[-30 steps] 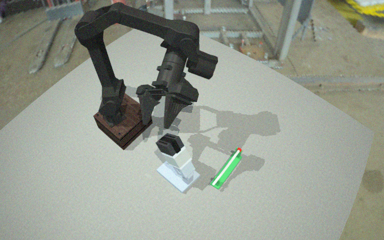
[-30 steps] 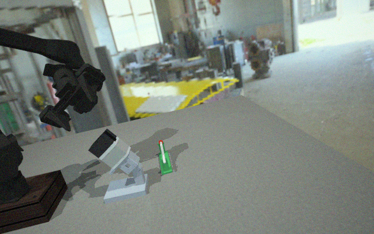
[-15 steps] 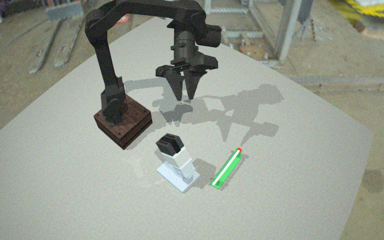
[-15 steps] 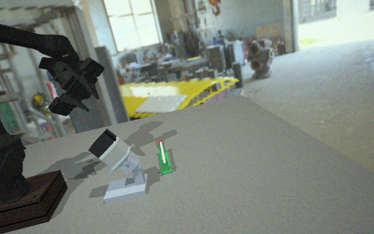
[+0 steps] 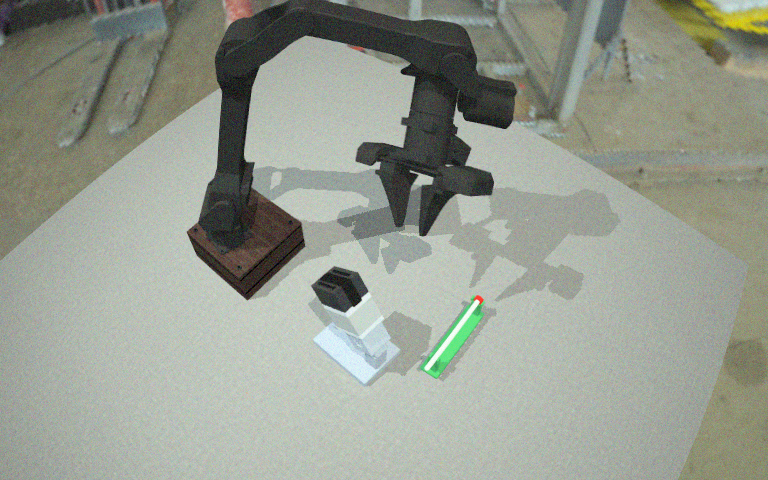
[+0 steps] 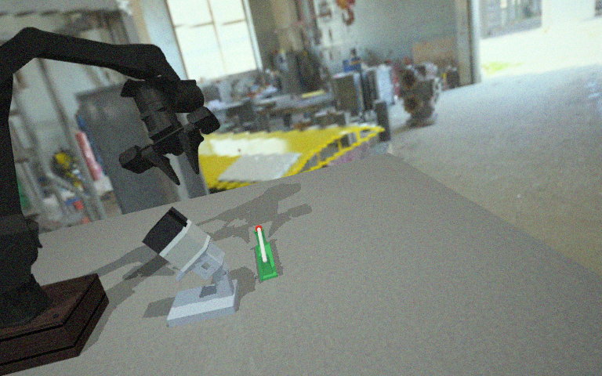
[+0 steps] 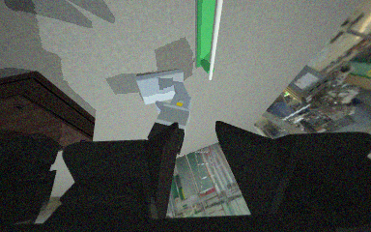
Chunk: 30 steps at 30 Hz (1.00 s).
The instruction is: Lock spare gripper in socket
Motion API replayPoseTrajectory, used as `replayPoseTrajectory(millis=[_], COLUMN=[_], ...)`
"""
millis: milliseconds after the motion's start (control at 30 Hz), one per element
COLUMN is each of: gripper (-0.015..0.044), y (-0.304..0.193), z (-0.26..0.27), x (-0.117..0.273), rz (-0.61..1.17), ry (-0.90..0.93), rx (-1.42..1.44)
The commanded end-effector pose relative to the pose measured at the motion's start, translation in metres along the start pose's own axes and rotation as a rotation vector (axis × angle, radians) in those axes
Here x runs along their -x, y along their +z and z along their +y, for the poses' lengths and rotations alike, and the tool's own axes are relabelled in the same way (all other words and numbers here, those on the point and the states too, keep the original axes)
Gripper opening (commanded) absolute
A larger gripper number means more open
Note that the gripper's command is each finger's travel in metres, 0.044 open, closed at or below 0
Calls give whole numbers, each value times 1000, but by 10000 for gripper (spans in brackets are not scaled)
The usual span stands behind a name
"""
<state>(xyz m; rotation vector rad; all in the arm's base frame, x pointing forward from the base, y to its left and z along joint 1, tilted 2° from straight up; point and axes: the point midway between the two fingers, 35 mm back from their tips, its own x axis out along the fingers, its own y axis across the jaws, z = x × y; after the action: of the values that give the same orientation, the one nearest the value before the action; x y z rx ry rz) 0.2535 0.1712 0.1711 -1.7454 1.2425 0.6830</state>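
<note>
My gripper (image 5: 411, 230) (image 6: 188, 178) (image 7: 196, 126) is partly open and empty, in the air above and behind the mount. The pale blue-grey mount (image 5: 339, 349) (image 6: 201, 306) stands on the table, its socket leaning. The spare gripper, with a white body (image 5: 357, 318) (image 6: 188, 244) and black fingers (image 5: 338, 289) (image 6: 164, 231), sits tilted in the socket; how deep it is seated is hard to tell. The white lock pin (image 5: 453, 335) (image 6: 262, 246) (image 7: 216, 39) with a red head (image 5: 478, 299) (image 6: 259, 227) lies along the green cradle (image 5: 463, 336) (image 6: 268, 271) (image 7: 205, 34), outside the socket.
The arm's dark wooden base block (image 5: 266, 237) (image 6: 57, 330) (image 7: 48, 103) stands beside the mount, on the side away from the green cradle. The grey table top (image 5: 226, 384) (image 6: 377, 287) carries them all. The arm arches above the table behind the mount.
</note>
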Motion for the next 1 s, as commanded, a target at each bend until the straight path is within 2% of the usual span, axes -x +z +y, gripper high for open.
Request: replayPoseTrajectory(millis=[0,267,633,967], gripper=[180,180,180,180], y=[19,24,27,59], z=[-50,-95,-93,-74], x=[-38,-79,-83,-125], rz=[-160,-321,-321,-322], ry=[174,242,242,242], rx=[89,173,173,173])
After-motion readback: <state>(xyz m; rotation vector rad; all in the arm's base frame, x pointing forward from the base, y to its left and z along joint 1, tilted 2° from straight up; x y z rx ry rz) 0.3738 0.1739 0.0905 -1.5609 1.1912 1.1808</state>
